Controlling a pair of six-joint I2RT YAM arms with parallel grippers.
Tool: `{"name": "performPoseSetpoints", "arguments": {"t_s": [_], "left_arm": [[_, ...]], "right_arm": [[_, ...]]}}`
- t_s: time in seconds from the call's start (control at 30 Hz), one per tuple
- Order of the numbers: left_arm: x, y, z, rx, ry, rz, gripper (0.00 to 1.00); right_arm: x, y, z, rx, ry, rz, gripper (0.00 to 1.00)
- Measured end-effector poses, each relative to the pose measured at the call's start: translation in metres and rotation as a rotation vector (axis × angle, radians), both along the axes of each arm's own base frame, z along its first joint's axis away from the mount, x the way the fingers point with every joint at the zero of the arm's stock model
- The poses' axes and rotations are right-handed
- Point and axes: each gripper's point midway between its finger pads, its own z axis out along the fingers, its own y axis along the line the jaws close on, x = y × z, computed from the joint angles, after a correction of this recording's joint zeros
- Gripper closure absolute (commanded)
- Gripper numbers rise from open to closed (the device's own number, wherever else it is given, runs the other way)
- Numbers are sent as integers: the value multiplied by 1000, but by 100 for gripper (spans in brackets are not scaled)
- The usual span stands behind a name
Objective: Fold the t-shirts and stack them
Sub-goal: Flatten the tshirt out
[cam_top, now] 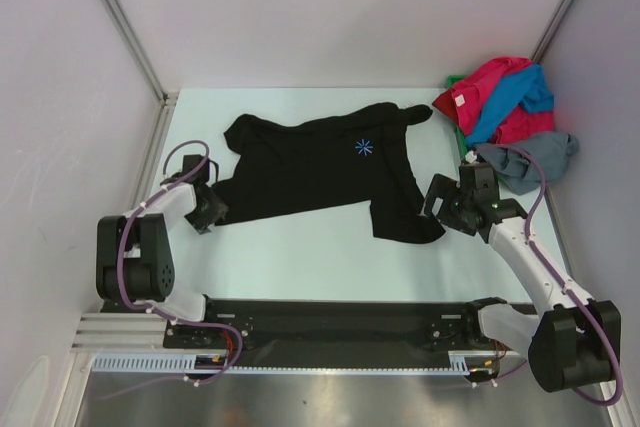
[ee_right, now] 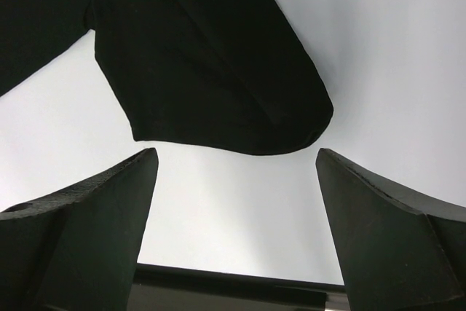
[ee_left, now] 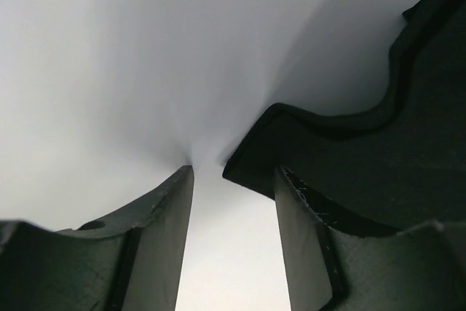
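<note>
The plain black t-shirt (cam_top: 320, 172), with a small blue star print, lies spread and rumpled on the table's middle. My left gripper (cam_top: 210, 209) is open at its lower left corner. In the left wrist view that corner (ee_left: 349, 165) lies at the gap between the open left gripper's (ee_left: 233, 172) tips, not pinched. My right gripper (cam_top: 440, 209) is wide open beside the lower right corner. The right wrist view shows that rounded corner (ee_right: 211, 71) just ahead of the empty right gripper (ee_right: 234, 152). The red-pink (cam_top: 480, 87), bright blue (cam_top: 515, 97) and grey (cam_top: 530, 159) shirts are heaped at the back right.
A bit of a green bin (cam_top: 456, 81) shows under the heap. White walls with metal posts close the table at left, back and right. The black base rail (cam_top: 330, 322) runs along the near edge between the arm bases.
</note>
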Motion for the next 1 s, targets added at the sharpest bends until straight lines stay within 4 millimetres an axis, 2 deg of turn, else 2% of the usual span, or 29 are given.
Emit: {"name": "performPoseSetpoints", "arguments": {"t_s": [0.13,0.23,0.33,0.37,0.47,0.53,0.57,0.7,0.83,1.0], "left_arm": [[2,0,-1,0,2,1,45],[5,0,-2,0,6,5,50],[8,1,-2,1,7,6,60],[8,1,-2,2,7,7,69],[11,1,-2,-1,-4,9,82],[14,0,-2,-9,-16,8,87],[15,-1,-2,-15,-19,4,100],[17,-3,-1,-27,-31,0,100],[12,-5,2,-36,-48,-16,100],[14,-9,25,-48,-119,-60,99]], "right_arm": [[0,0,-1,2,0,-1,4],[1,-1,-1,1,-1,-9,4],[2,-6,-2,-14,3,-51,4],[2,-9,-4,-23,10,-71,4],[0,-19,-12,-51,44,-140,4],[-3,-24,-15,-65,63,-180,4],[-4,-27,-16,-68,70,-200,4],[-7,-36,-20,-76,88,-258,4],[-12,-45,-34,-53,133,-299,11],[-16,-48,-53,-27,187,-310,22]]}}
